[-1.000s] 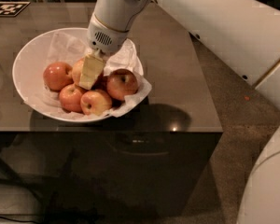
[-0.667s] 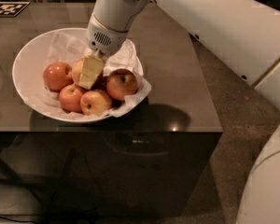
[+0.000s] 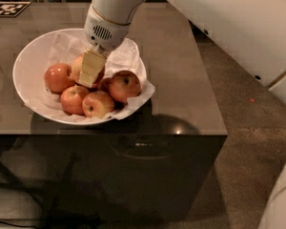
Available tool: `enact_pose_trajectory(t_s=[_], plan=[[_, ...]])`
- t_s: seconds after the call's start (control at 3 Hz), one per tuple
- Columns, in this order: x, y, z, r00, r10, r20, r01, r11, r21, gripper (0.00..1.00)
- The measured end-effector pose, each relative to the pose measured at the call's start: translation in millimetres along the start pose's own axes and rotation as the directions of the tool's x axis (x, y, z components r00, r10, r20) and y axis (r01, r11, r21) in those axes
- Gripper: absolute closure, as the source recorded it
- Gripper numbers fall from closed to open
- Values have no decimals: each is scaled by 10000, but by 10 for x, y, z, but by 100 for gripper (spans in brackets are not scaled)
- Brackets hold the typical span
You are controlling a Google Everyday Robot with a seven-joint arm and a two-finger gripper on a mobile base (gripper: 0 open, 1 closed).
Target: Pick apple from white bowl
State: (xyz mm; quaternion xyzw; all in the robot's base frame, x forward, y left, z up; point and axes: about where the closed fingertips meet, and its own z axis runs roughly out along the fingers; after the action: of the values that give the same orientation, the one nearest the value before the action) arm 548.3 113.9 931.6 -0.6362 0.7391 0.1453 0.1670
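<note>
The cream-coloured gripper (image 3: 89, 78) is hanging inside the wide white paper-lined bowl (image 3: 29, 63), with the stickered red-orange apple (image 3: 124, 86) lying just beside it; it is gripping another apple.

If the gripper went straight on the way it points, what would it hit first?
Probably another apple under the one it is holding in the white bowl, not the stickered apple; depth is unclear.

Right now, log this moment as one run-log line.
gripper: low in white bowl, among apples | stickered apple: in bowl, beside gripper | grasp: holding another apple
</note>
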Motion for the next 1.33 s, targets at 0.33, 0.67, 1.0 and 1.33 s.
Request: enact_pose_trajectory(t_s=[0.33, 0.67, 1.0, 1.33], plan=[[-185, 161, -390, 9994, -333, -114, 341, 9965, 759, 100], [-384, 309, -771, 9976, -666, -166, 682, 9887, 1337, 100], [-564, 430, -1146, 9945, -1050, -66, 1045, 9790, 1748, 100], [-823, 577, -1589, 9902, -1394, 78, 1334, 9612, 2416, 100]])
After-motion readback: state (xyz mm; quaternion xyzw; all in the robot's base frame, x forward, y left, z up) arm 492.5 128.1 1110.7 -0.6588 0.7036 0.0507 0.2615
